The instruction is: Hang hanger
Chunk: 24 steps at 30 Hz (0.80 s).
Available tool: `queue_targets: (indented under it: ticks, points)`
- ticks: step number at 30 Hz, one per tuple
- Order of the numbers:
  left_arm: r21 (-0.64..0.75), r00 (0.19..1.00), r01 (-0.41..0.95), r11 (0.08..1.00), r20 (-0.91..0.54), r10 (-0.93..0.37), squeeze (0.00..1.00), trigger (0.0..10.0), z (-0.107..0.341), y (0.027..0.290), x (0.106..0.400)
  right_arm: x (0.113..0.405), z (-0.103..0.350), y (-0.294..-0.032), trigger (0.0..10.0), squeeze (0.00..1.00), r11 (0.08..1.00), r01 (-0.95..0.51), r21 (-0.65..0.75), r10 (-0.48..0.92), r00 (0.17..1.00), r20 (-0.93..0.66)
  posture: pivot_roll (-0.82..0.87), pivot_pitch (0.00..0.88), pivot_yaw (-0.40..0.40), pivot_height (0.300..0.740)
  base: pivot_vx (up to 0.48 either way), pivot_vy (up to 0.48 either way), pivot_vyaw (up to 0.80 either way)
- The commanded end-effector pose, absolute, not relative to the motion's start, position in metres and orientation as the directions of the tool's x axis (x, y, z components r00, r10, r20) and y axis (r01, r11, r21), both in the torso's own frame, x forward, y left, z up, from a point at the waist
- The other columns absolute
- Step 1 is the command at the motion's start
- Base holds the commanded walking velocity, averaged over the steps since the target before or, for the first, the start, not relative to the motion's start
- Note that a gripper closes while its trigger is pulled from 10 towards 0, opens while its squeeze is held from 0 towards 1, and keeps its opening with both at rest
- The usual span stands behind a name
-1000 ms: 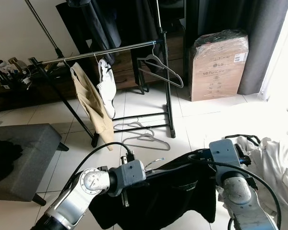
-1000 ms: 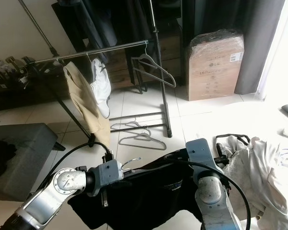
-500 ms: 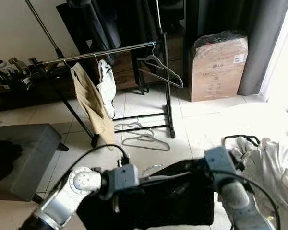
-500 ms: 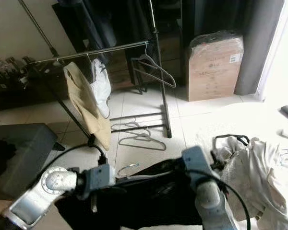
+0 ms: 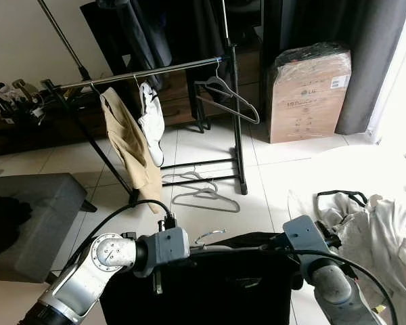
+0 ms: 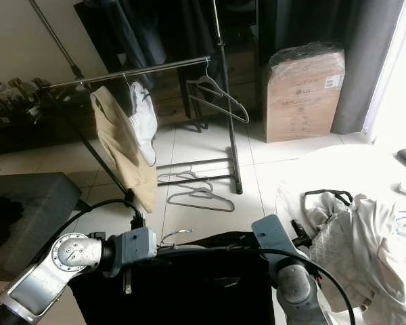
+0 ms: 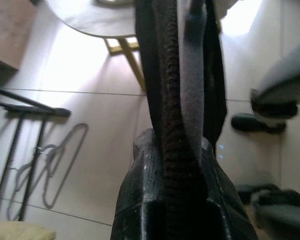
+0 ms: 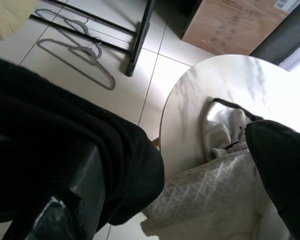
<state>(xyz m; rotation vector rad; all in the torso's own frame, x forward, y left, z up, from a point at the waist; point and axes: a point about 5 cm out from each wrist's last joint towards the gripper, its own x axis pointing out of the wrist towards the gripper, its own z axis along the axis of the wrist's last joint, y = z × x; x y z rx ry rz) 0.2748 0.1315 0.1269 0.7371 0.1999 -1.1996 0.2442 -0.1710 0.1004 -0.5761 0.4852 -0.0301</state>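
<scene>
Both grippers hold a black garment stretched on its hanger

Low at seven o'clock, the left gripper (image 7: 182,165) has its two black fingers clamped tight on a fold of the black fabric garment (image 5: 210,284). At six o'clock a silver wire hanger hook (image 5: 208,236) rises from the garment's top edge. Toward five o'clock, the right gripper (image 8: 65,200) presses against the same cloth; whether its fingers are closed, I cannot tell. Up at eleven o'clock stands the black metal clothes rail (image 5: 149,71).

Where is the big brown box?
The cardboard box stands on the floor at the back right in the eye views, against the dark curtain, just right of the clothes rack.
</scene>
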Motion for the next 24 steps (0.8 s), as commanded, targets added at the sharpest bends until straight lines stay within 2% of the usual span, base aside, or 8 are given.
queue_targets:
  ticks: [1,4,6,13,15,16,18,24]
  points:
    - [0.499,0.492,0.826,0.263,-0.409,-0.768,0.00,10.0,0.158,0.154,0.288,0.235,0.087,-0.213,10.0,0.00,0.779,-0.009,-0.627,-0.369,0.802,-0.470,-0.23,0.120,0.170,0.740,0.000,0.000,0.00]
    - [0.432,0.412,0.876,0.216,-0.436,-0.800,0.00,10.0,0.152,0.149,0.279,0.242,0.096,-0.207,10.0,0.00,0.833,0.002,-0.553,-0.296,0.846,-0.443,-0.24,0.120,0.170,0.740,0.000,0.000,0.00]
    - [0.392,0.344,0.907,0.156,-0.476,-0.809,0.00,10.0,0.142,0.145,0.269,0.250,0.104,-0.179,10.0,0.00,0.949,-0.039,-0.312,-0.112,0.886,-0.450,-0.24,0.120,0.171,0.740,0.000,0.000,0.00]
    - [0.362,0.306,0.923,0.133,-0.477,-0.824,0.00,10.0,0.141,0.140,0.267,0.246,0.101,-0.162,10.0,0.00,0.915,-0.257,-0.312,0.068,0.858,-0.509,-0.24,0.117,0.172,0.740,0.000,0.000,0.00]
    - [0.350,0.286,0.930,0.114,-0.492,-0.822,0.00,10.0,0.140,0.140,0.265,0.243,0.099,-0.156,10.0,0.07,0.884,-0.355,-0.303,0.148,0.829,-0.539,-0.24,0.119,0.173,0.740,0.000,0.000,0.00]
    - [0.352,0.283,0.930,0.108,-0.499,-0.819,0.00,10.0,0.139,0.141,0.265,0.241,0.100,-0.154,10.0,1.00,0.865,-0.396,-0.307,0.183,0.820,-0.542,-0.24,0.117,0.173,0.740,0.000,0.000,0.00]
    - [0.365,0.288,0.926,0.101,-0.506,-0.813,0.00,10.0,0.138,0.141,0.265,0.238,0.108,-0.148,10.0,1.00,0.835,-0.489,-0.251,0.305,0.792,-0.529,-0.24,0.118,0.173,0.740,0.000,0.000,0.00]
    - [0.416,0.339,0.901,0.126,-0.492,-0.802,0.00,10.0,0.138,0.138,0.272,0.239,0.125,-0.140,10.0,1.00,0.823,-0.540,-0.177,0.413,0.781,-0.468,-0.24,0.118,0.172,0.740,0.000,0.000,0.00]
